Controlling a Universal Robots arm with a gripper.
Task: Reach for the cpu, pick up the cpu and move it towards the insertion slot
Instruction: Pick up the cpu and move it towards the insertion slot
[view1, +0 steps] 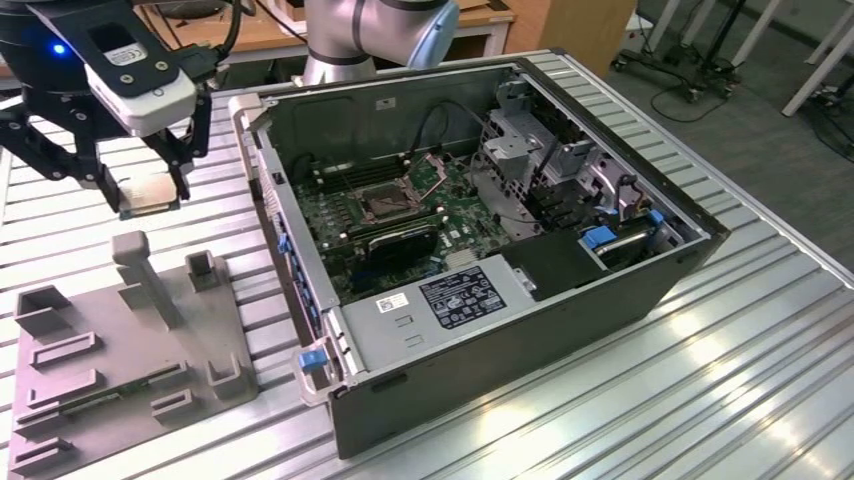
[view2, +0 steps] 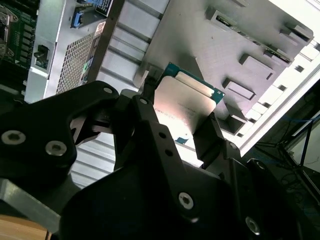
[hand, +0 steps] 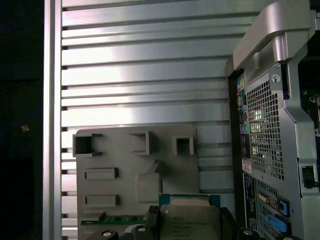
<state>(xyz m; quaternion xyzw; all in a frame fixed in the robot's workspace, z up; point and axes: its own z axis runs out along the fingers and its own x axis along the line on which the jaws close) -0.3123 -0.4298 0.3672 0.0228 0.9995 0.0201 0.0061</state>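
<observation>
In the second wrist view the gripper (view2: 177, 112) pinches the cpu (view2: 182, 102) between its dark fingers (view2: 207, 137), lifted clear above the grey tray (view2: 210, 45). In the exterior view the tray (view1: 94, 370) lies near the slatted table's (view1: 721, 360) edge, beside the open computer case (view1: 534, 300); the insertion slot (view1: 378, 203) sits on the motherboard inside.

A Universal Robots arm (view1: 380, 30) in silver-grey metal with a pale blue joint cap stands behind the open computer case (view1: 494, 250). Its black gripper (view1: 131, 185) has matte linkages studded with silver screws, a white camera housing sits clipped above the gripper's fingers, dark cables trail nearby, and a small blue light glows beside the housing.
</observation>
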